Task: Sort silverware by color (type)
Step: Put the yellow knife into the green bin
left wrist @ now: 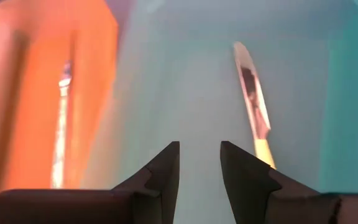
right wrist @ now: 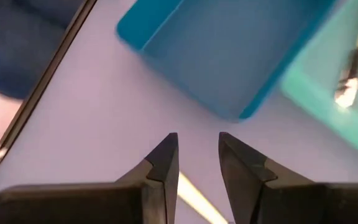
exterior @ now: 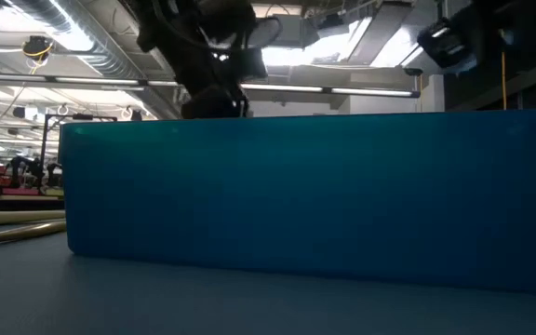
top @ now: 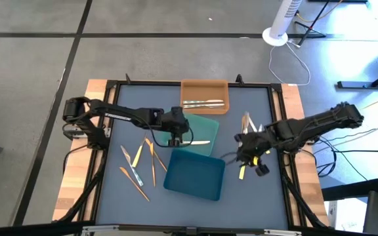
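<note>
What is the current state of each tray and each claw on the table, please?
Orange tray: holds silver-grey utensils.
Teal-green tray: holds one pale yellow utensil.
Blue tray: empty.
Left claw: open, empty, over the teal-green tray.
Right claw: open, empty, above a yellow utensil.

The rectangular teal-green plastic tray sits mid-table, and everything is placed from it. The orange plastic tray touches its far side and holds silver-grey utensils. The dark blue plastic tray lies against its near side. One metal knife with a pale yellow handle lies in the teal-green tray. To its left, slim orange-tan and pale yellow utensils are scattered on the table; to its right lie a few more utensils.
</note>
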